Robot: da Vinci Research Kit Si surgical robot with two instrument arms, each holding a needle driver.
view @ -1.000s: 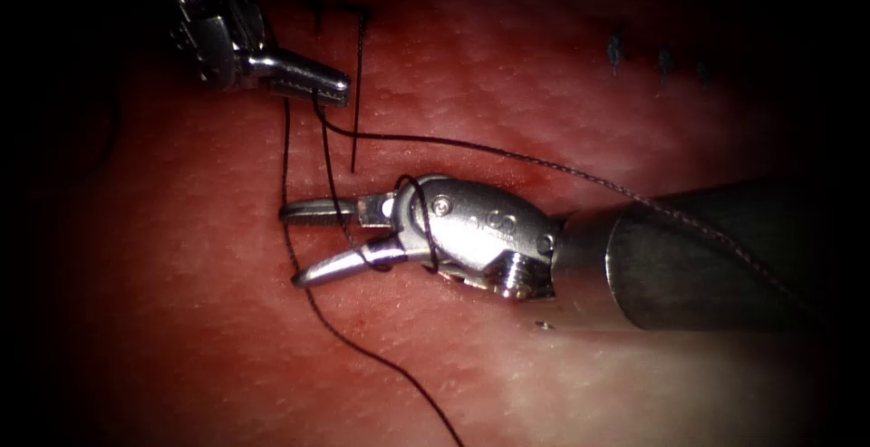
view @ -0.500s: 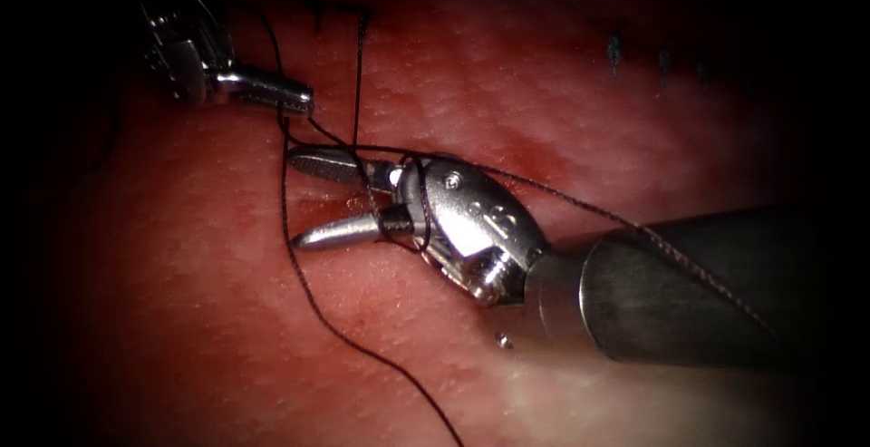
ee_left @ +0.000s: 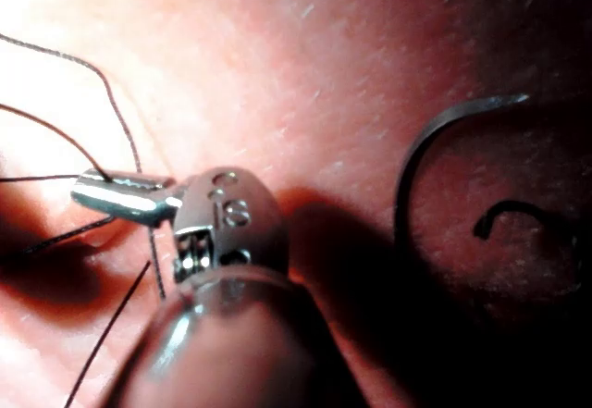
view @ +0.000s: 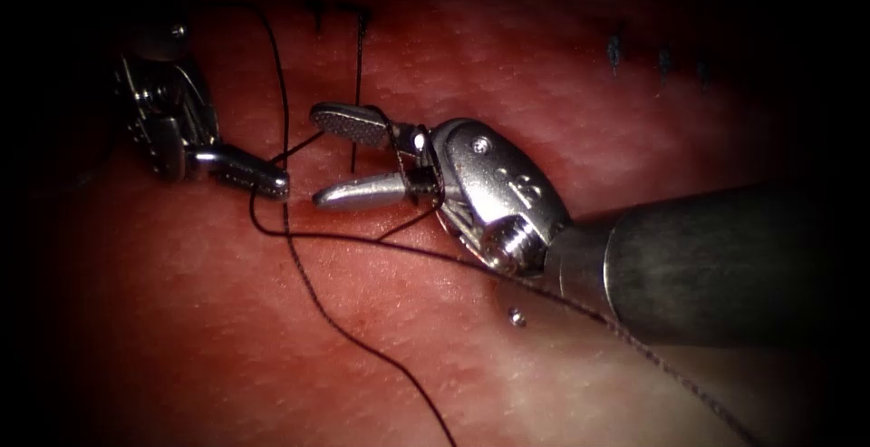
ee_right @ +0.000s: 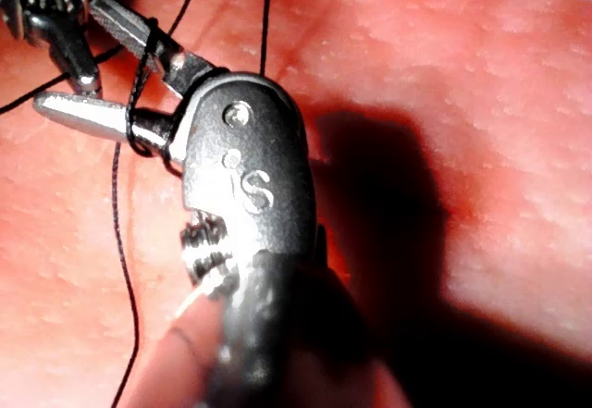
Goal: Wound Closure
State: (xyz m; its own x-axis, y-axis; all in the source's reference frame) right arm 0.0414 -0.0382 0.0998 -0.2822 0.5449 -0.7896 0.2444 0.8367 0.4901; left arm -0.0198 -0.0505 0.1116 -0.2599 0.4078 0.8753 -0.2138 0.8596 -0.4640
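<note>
Endoscope view, centre: right tool (view: 340, 161) entering from right of frame, jaws spread apart, grasping nothing; thread (view: 299, 270) wrapped in loops around the base of both jaws (ee_right: 139, 103). Wraps sitting on the jaws rather than between them, presumably so a loop can be formed around the open tool. Judgement only.

Left of frame: left tool (view: 263, 179), jaws clenched on the thread near its tip, thread running from there toward the right tool's wraps. Same hold seen in left wrist view (ee_left: 120, 191), strands fanning out from the closed tip. Grip looks meant to keep that strand taut against the wraps.

Compared with a second ago: left tool now lower and further left in frame; right tool's jaws risen toward upper centre; long strand formerly crossing above the right tool's shaft now trailing below it toward lower right.

Needle (ee_left: 435, 149) lying free on the tissue (view: 507, 75), held by neither tool, well apart from the left tool; whether its tip enters the tissue cannot be told.

Dark stitch marks (view: 340, 12) at upper centre, over the cut.
</note>
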